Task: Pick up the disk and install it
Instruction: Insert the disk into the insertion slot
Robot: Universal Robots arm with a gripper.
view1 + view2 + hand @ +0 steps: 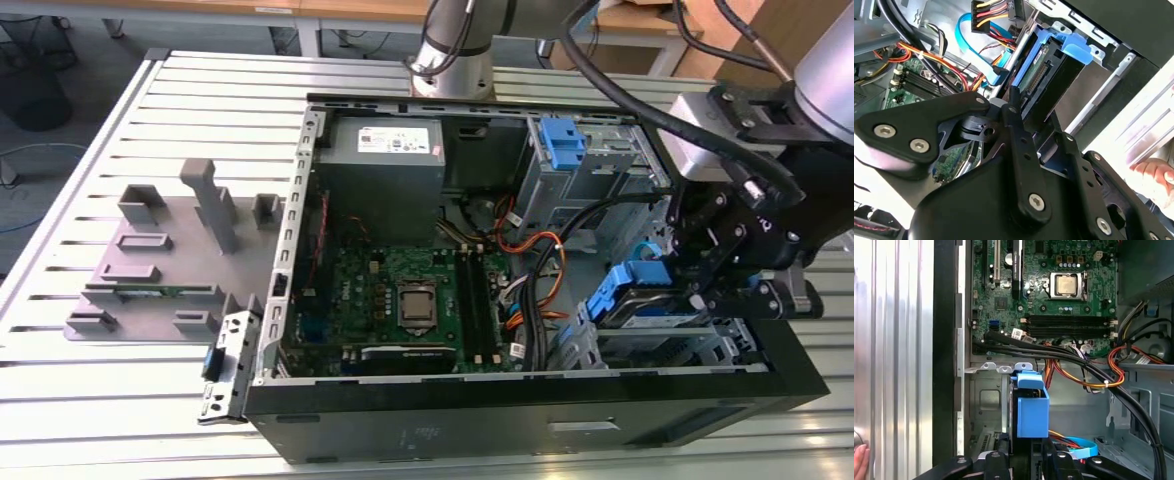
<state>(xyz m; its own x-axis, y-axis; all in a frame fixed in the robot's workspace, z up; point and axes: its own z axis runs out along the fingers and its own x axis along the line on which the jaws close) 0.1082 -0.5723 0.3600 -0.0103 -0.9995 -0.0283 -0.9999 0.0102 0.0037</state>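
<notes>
Blue plastic marks it in the exterior view: the disk, a silver-metal hard drive in a blue carrier frame, sits at the grey metal drive cage of the open black computer case, under the black gripper. In the second wrist view, the fingers lie flat against the disk. I judge the claw is pinching it to steer it into the slot. In the first wrist view, the carrier's blue end juts from the gripper toward the green motherboard, lined up with the cage.
</notes>
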